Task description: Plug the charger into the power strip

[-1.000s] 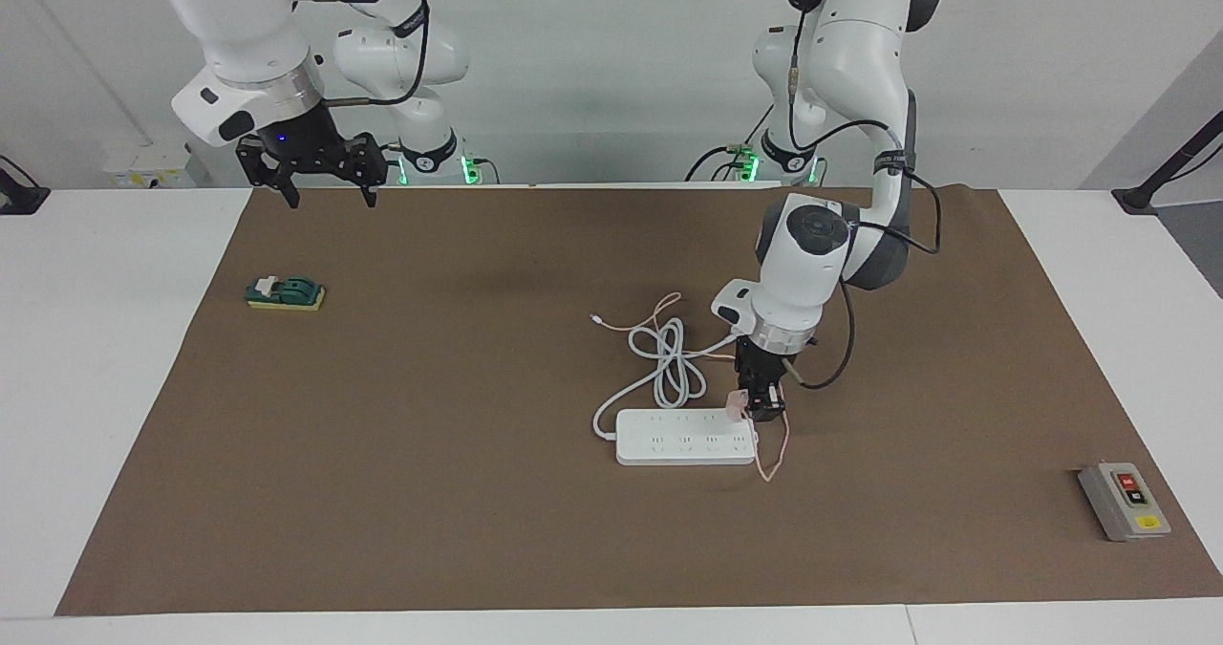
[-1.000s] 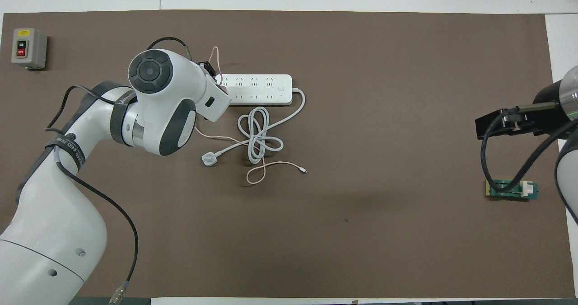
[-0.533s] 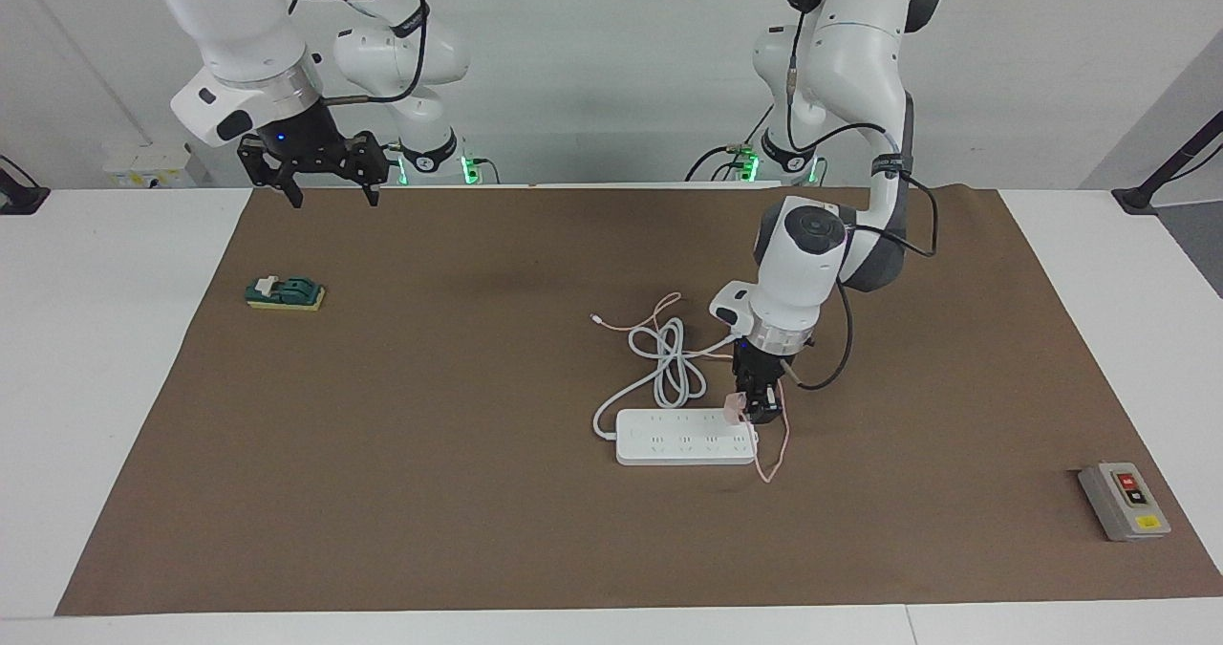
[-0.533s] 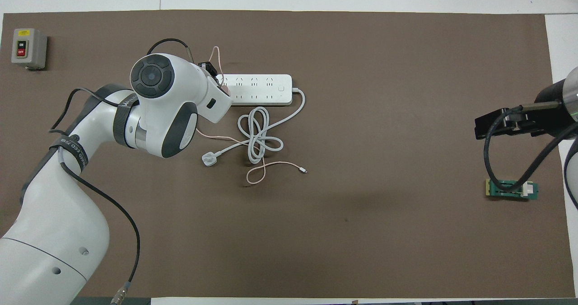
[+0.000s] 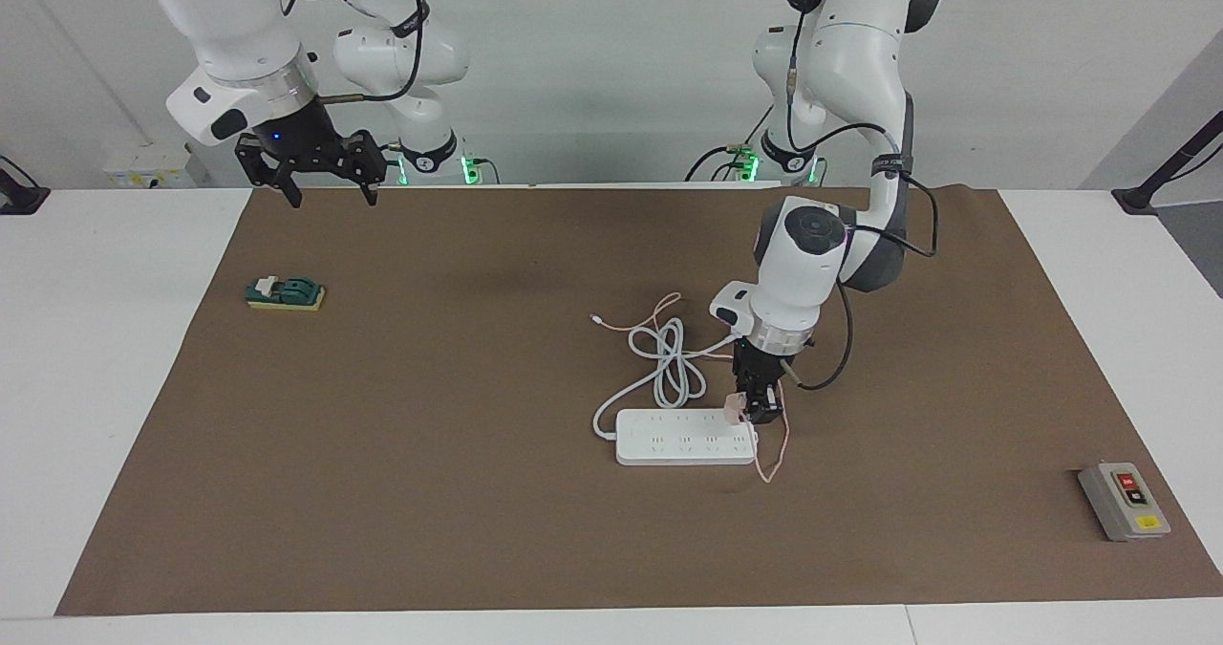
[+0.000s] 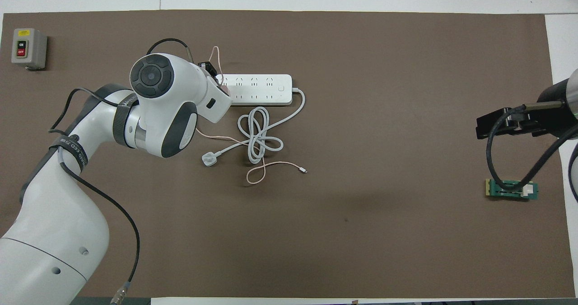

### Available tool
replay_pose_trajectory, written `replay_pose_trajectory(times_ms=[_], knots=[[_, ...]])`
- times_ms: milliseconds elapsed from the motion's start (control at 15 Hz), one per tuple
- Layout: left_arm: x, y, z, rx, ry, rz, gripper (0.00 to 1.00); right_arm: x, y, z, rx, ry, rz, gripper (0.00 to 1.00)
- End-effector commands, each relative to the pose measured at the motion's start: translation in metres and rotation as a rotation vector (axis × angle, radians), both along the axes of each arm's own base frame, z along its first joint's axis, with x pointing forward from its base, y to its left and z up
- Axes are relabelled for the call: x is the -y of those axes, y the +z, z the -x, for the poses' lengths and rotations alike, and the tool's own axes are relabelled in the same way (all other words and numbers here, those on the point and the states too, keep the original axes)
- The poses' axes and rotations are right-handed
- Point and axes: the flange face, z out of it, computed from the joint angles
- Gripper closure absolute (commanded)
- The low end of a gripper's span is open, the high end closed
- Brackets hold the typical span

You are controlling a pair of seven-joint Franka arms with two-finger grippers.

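Note:
The white power strip (image 5: 684, 437) lies flat on the brown mat; it also shows in the overhead view (image 6: 257, 89). Its thick white cord (image 5: 669, 363) coils on the side nearer the robots. My left gripper (image 5: 750, 408) is shut on the pale pink charger (image 5: 735, 407) and holds it at the strip's end toward the left arm's side, touching or just above the strip's top. In the overhead view only a bit of the charger (image 6: 222, 86) shows past the wrist. Its thin pink cable (image 5: 772, 454) loops beside the strip. My right gripper (image 5: 328, 191) hangs open over the mat's edge.
A grey box with red and yellow buttons (image 5: 1124, 500) sits at the left arm's end of the mat. A small green and yellow block (image 5: 285, 293) lies at the right arm's end. A round white plug (image 6: 209, 159) ends the strip's cord.
My left gripper has stayed with the charger at the strip's end. My right gripper has stayed in place.

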Motion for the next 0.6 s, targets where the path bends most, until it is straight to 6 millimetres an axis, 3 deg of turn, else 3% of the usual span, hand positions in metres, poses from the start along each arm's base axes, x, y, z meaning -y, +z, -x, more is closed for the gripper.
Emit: replay_pose_trajectory(times_ms=[0,533], knots=[[-0.0057,-0.0104,0.0017,-0.014,-0.003,-0.028,1.00,-0.0028,0.0030,0.0055,0.016,-0.015,-0.017,0.00],[0.0028,-0.0120,0.0097,-0.043,0.008,-0.032,1.00,-0.0026,0.0036,0.0056,0.016,-0.017,-0.015,0.00]])
